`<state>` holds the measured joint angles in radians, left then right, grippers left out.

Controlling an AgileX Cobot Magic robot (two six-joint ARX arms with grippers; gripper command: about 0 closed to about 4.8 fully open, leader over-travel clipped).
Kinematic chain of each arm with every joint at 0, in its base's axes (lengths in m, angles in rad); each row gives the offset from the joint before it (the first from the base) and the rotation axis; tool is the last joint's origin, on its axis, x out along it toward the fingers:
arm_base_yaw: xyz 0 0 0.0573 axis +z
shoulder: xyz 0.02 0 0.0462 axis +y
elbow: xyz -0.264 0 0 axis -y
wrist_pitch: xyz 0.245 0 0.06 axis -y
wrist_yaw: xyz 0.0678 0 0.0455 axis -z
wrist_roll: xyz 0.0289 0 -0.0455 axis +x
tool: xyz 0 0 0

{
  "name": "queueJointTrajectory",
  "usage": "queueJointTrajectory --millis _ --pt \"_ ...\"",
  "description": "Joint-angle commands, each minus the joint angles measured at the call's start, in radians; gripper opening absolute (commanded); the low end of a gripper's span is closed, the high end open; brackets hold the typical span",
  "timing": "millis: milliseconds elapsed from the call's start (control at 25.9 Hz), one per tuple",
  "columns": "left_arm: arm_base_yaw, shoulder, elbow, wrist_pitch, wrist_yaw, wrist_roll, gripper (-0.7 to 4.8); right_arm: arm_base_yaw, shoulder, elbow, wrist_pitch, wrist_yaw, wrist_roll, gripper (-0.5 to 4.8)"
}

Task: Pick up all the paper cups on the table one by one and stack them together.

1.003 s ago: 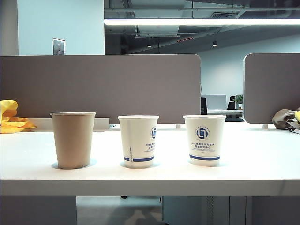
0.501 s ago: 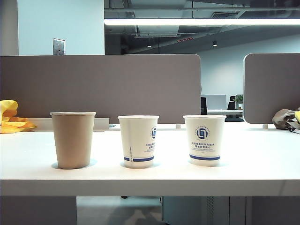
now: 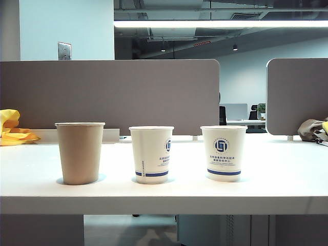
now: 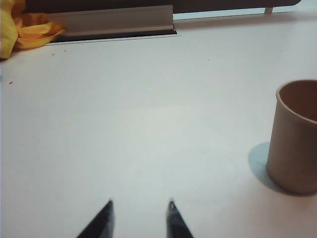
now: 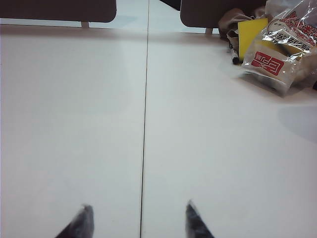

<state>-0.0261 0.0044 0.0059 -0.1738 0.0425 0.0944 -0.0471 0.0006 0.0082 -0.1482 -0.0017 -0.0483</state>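
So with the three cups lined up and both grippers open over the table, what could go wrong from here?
1. The brown cup looks wider than the two white cups, so nesting it into a white one may jam.
2. Thin paper walls could buckle or tip if squeezed hard.
3. The left gripper has only the brown cup nearby; the right gripper sees no cup, only a snack bag, so it may reach blind.

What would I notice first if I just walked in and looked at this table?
Three paper cups standing upright in a row near the front edge of the white table: a brown cup on the left, then two white cups with blue logos, one in the middle and one on the right. Next, something crumpled and yellow at the far left. Both end effectors, left and right, are open and hold nothing.
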Motion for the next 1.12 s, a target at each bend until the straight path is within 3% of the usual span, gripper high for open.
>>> queueJointTrajectory --millis 39,77,154,347,386,501,617,694,771,849,964,1080,1119 --pt "0.000 0.001 0.004 0.032 0.008 -0.079 1.38 0.006 0.001 -0.005 0.034 -0.016 0.080 2.38" --pt "0.000 0.001 0.005 0.047 0.007 -0.104 1.38 0.005 0.002 -0.005 0.049 -0.032 0.086 2.38" --pt "0.000 0.001 0.031 0.076 0.008 -0.234 1.38 0.005 0.002 -0.005 0.149 -0.131 0.134 2.39" --pt "0.000 0.001 0.102 0.153 0.082 -0.338 1.38 0.006 0.002 -0.003 0.354 -0.242 0.273 2.53" --pt "0.001 0.001 0.133 0.216 0.136 -0.340 1.38 0.006 0.002 -0.003 0.433 -0.248 0.340 3.00" --pt "0.001 0.001 0.169 0.426 0.206 -0.344 1.39 0.006 0.002 -0.003 0.574 -0.249 0.507 3.12" --pt "0.001 0.001 0.176 0.552 0.222 -0.479 1.52 0.005 0.002 -0.002 0.630 -0.251 0.624 3.01" --pt "0.001 0.001 0.199 0.534 0.240 -0.542 1.44 0.005 0.002 -0.002 0.632 -0.257 0.668 2.64" --pt "0.001 0.001 0.229 0.476 0.280 -0.555 1.06 0.005 0.002 0.012 0.631 -0.304 0.681 2.12" --pt "0.001 0.002 0.273 0.378 0.316 -0.553 0.57 0.005 0.002 0.039 0.623 -0.348 0.678 1.18" --pt "0.001 0.002 0.342 0.249 0.339 -0.499 0.51 0.005 0.002 0.093 0.565 -0.380 0.667 0.34" --pt "0.001 0.008 0.443 0.121 0.333 -0.420 0.37 0.005 0.002 0.180 0.441 -0.406 0.606 0.30" --pt "0.001 0.019 0.499 0.047 0.308 -0.373 -0.08 0.005 0.002 0.233 0.354 -0.418 0.544 0.12"
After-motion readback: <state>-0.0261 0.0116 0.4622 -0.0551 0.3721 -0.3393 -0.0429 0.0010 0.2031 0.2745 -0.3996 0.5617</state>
